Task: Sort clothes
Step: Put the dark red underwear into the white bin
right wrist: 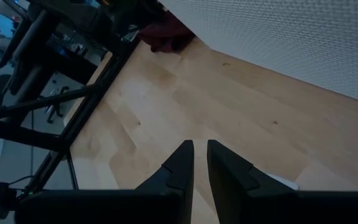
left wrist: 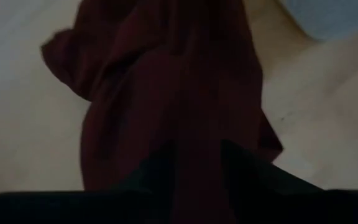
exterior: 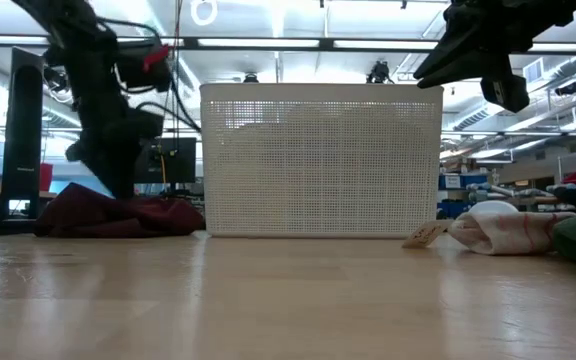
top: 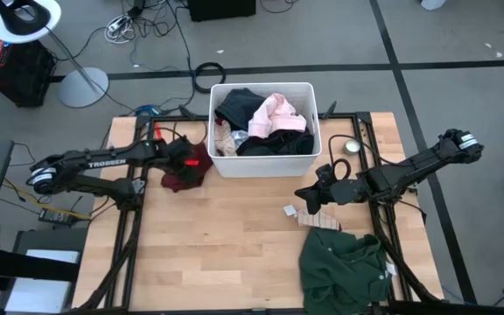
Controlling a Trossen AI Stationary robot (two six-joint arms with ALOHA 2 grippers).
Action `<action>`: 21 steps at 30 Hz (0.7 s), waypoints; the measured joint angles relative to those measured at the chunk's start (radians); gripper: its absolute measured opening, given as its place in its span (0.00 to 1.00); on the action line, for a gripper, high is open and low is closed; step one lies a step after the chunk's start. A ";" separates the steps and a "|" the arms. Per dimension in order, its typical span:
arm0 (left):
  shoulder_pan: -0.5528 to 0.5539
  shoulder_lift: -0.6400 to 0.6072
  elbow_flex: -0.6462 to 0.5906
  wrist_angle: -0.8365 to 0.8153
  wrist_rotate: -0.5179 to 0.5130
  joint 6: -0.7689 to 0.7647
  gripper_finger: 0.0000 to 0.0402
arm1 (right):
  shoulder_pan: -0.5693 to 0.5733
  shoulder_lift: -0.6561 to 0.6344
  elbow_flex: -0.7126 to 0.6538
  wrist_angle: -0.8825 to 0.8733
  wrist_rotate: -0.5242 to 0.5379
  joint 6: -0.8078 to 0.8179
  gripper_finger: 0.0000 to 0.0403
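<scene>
Sorting clothes: left gripper (top: 185, 158) down on the maroon garment (top: 187, 171) beside the white bin (top: 262, 164).

"TROSSEN" reads on the left arm. Its fingers straddle maroon cloth; whether they pinch it I cannot tell. Right gripper (top: 307, 198), fingers nearly together, hangs empty above one striped sock (top: 315, 220). One dark green top (top: 344, 267) lies nearby; pink piece (top: 271, 114) and black tops (top: 234, 108) fill the bin.

Dim, blurred left wrist view; bright ceiling lights.

Bare table (top: 226, 254) front-centre gives free passage; white bin (top: 262, 164) blocks rear centre, maroon garment (top: 188, 169) touching its left wall, green top (top: 344, 267) fills front-right.
</scene>
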State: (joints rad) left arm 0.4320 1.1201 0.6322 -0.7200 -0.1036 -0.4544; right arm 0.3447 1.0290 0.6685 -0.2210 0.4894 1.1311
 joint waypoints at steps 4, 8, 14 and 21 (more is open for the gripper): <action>0.000 0.000 -0.074 0.089 0.000 -0.029 0.33 | 0.000 0.000 0.000 0.000 0.000 -0.001 0.12; 0.000 0.000 -0.152 0.196 0.000 -0.104 0.33 | 0.000 0.000 0.000 0.000 0.000 -0.008 0.12; 0.000 -0.003 -0.245 0.323 0.031 -0.182 0.33 | 0.000 0.000 0.000 0.000 -0.001 -0.008 0.12; 0.001 -0.004 -0.247 0.295 0.071 -0.198 0.09 | 0.000 0.000 0.000 0.000 -0.001 -0.008 0.12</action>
State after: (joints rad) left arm 0.4325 1.1160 0.3855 -0.4247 -0.0324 -0.6525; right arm 0.3447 1.0290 0.6685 -0.2207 0.4889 1.1229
